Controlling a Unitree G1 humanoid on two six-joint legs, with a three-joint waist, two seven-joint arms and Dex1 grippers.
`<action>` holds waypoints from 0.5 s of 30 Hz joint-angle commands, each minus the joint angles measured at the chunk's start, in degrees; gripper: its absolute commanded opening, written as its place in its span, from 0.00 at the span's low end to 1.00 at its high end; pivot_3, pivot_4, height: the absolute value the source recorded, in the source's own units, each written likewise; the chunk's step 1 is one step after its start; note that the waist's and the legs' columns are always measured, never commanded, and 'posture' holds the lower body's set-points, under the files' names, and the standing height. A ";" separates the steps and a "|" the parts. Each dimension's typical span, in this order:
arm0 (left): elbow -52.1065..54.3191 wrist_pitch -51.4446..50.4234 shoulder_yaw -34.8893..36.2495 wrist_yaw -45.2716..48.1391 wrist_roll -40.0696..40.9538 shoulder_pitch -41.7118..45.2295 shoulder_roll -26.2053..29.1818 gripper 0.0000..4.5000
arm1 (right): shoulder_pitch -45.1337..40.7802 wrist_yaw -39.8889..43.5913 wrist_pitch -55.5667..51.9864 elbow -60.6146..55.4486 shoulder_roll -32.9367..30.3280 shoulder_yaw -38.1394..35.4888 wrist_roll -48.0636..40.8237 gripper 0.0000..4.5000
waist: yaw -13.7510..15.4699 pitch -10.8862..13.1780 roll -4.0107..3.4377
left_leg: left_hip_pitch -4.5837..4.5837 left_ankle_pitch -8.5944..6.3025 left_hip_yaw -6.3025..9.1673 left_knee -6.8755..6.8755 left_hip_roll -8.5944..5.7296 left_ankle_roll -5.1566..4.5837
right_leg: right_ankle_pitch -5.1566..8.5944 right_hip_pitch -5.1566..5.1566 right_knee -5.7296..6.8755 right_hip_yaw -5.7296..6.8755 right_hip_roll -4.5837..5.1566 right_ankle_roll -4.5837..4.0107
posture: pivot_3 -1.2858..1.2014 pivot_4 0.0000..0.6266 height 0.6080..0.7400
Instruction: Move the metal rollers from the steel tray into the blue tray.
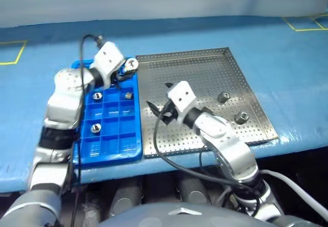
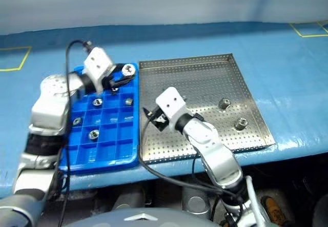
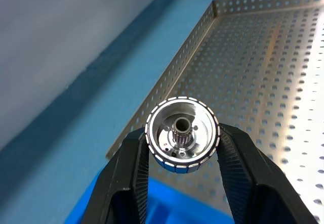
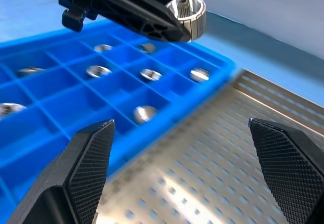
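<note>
A bright blue tray (image 1: 110,150) with a grid of square compartments is set on the pale blue table covering (image 1: 287,73), and a steel tray (image 1: 205,73) with a perforated floor and a low rim is placed just beside it, on its right. Their long edges lie close together.

Two metal rollers are left in the steel tray, both in its right part: one (image 1: 223,97) farther from the robot and one (image 1: 241,117) nearer, close to the right rim. The rest of the perforated floor is bare.

Several rollers are seen in compartments of the blue tray, one to a cell: one (image 1: 97,96) and another (image 1: 129,95) in a row towards the far end, and one (image 1: 96,128) in a row nearer the robot. In the right wrist view further rollers are seen in other cells, but an exact count cannot be told.

One more metal roller (image 3: 182,134) is clamped between the two black fingers of the left gripper (image 1: 129,68), which is held above the far right corner of the blue tray, near the edge of the steel tray. The roller's hollow end and toothed centre are turned towards the wrist camera.

The right gripper (image 1: 160,110) is held over the left part of the steel tray, its jaws spread wide with nothing between them.
</note>
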State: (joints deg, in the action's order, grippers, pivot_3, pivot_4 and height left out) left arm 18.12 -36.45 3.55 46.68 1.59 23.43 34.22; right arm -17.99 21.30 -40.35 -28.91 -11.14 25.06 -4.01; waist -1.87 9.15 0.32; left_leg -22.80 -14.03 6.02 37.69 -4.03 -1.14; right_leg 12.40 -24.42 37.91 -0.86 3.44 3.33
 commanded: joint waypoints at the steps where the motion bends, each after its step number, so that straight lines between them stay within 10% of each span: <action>1: 13.31 -5.63 6.88 -1.61 2.89 -6.73 2.52 0.38 | -2.81 3.95 4.13 2.93 0.74 2.86 -0.89 1.00 | 2.00 -0.01 0.02 | 0.01 0.00 0.03 0.00 -0.02 -0.01 | 0.00 -0.04 -0.02 0.05 0.02 -0.01 | 0.60 0.24 1.00; 15: 35.96 -18.35 19.16 -8.75 2.16 -44.04 3.57 0.38 | -7.46 13.76 11.41 14.13 5.29 9.95 -1.66 1.00 | 10.53 -0.13 0.24 | 0.20 0.11 0.31 -0.23 0.23 0.18 | 0.15 0.03 -0.06 0.27 -0.33 -0.36 | 0.69 0.24 1.00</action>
State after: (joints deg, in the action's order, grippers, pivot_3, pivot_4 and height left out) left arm 51.50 -54.88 21.23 39.61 5.00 -20.41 37.69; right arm -24.68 34.26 -30.45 -14.13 -6.64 34.67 -5.13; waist 8.66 9.03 0.57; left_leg -22.61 -13.89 6.32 37.43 -3.73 -0.90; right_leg 12.60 -24.41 37.86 -0.57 3.05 2.96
